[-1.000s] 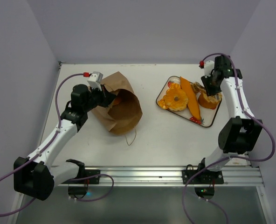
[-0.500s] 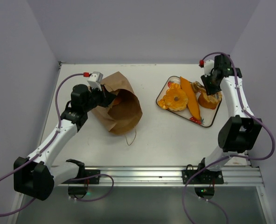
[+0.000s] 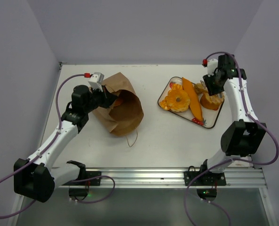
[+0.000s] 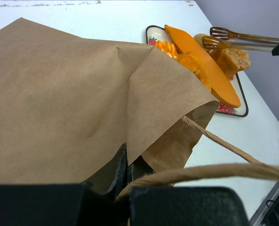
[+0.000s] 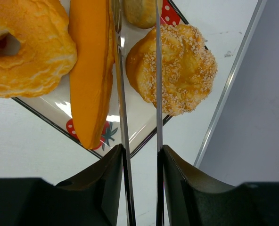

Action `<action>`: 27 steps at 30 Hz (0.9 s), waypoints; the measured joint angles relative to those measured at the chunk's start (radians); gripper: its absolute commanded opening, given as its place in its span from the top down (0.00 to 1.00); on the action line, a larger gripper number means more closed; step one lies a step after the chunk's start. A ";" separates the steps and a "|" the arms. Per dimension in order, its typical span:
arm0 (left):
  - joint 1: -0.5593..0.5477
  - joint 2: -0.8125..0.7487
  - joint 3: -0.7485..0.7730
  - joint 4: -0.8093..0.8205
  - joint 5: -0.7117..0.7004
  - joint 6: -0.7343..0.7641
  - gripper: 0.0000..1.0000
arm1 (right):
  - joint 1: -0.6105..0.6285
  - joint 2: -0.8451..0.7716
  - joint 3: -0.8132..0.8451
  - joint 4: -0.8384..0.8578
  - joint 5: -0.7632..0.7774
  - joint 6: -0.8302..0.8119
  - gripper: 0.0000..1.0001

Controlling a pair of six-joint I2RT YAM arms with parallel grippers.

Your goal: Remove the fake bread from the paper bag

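Observation:
The paper bag (image 3: pixel 123 108) lies on its side at the left, with its mouth toward the tray. My left gripper (image 3: pixel 105 98) is shut on the edge of the paper bag (image 4: pixel 73 103), near a string handle (image 4: pixel 215 172). An orange bit of bread (image 3: pixel 117 100) shows in the mouth. On the strawberry-print tray (image 3: pixel 214 123) lie a ring loaf (image 5: pixel 21 47), a baguette (image 5: pixel 90 70), a sugared knobbly piece (image 5: pixel 177 66) and a small roll (image 5: pixel 139 12). My right gripper (image 5: pixel 140 155) holds metal tongs (image 5: pixel 156 70) above the tray. The tong arms are apart over the knobbly piece.
The table's right edge and the grey side wall (image 5: pixel 262 117) stand close beside the tray. The bag's loose string handle (image 3: pixel 132 139) trails toward the near side. White tabletop (image 3: pixel 153 136) lies between the bag and the tray.
The right gripper has eased and the tong arms have spread a little, and it has lifted slightly above the knobbly piece. The left arm and the bag have not moved.

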 measured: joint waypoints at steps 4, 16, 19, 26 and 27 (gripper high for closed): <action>0.000 -0.001 0.000 0.000 0.000 0.000 1.00 | 0.000 -0.006 0.000 0.000 0.000 0.003 0.59; 0.000 -0.023 0.000 0.003 0.039 0.015 1.00 | 0.000 -0.086 0.011 -0.005 -0.039 0.006 0.59; 0.000 -0.023 0.000 0.006 0.062 0.015 1.00 | 0.000 -0.114 0.014 -0.013 -0.089 0.000 0.60; 0.000 -0.023 0.000 0.009 0.134 0.017 1.00 | 0.027 -0.235 -0.002 -0.073 -0.373 -0.045 0.61; 0.000 -0.023 0.000 0.009 0.140 0.018 1.00 | 0.045 -0.263 -0.018 -0.080 -0.421 -0.052 0.61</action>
